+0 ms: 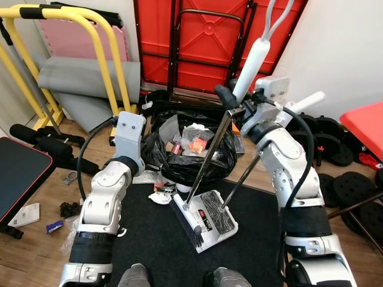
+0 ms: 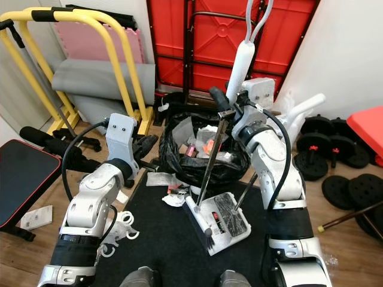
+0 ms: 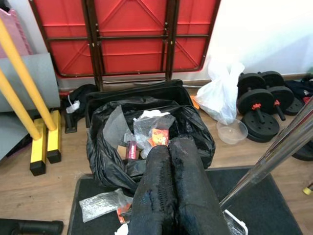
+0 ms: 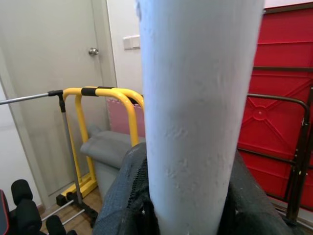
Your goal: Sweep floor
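White broom handle (image 1: 252, 66) clamped in right hand (image 1: 230, 95), left hand (image 3: 171, 191) clenched empty.

At frame centre, the full black bin bag (image 1: 191, 152) and the dustpan (image 1: 209, 221) block the way. Bare black mat (image 1: 149, 245) at lower centre offers passage. Weight plates (image 1: 353, 188) crowd the right edge.

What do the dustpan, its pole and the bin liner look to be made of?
Dustpan: looks like matte white moulded plastic with a dark ribbed tray. Pole: likely polished metal, since it shines and reflects, with a white matte grip held in the right tool. Bin liner: thin glossy black plastic film, crinkled and catching light.
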